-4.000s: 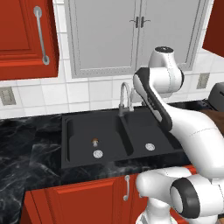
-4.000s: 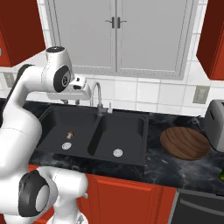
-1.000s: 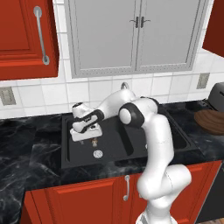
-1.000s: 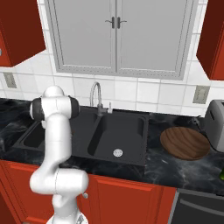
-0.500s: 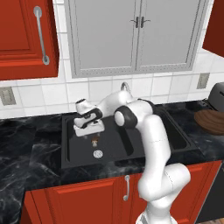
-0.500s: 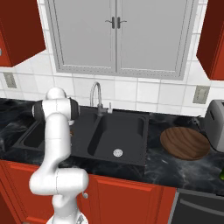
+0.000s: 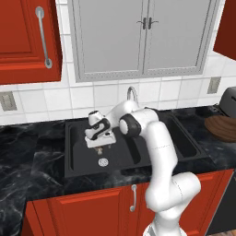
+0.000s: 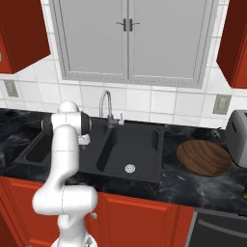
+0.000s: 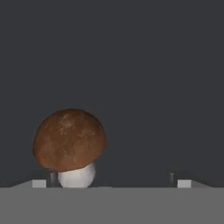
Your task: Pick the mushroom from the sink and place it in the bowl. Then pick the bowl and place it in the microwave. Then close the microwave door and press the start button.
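Gripper (image 7: 100, 146) is wide open, holding nothing, down in the sink's (image 7: 73, 159) left basin; mushroom (image 9: 70, 144) sits at about 8 o'clock in hand view, near the left fingertip.

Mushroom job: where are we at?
Nothing finished yet. The mushroom sits on the dark floor of the sink, ungripped. In hand: the open gripper hangs low over the left basin, the mushroom close ahead in the hand view, nearer one fingertip. Left: grasp it, carry it to the empty bowl on the counter, then the microwave steps.
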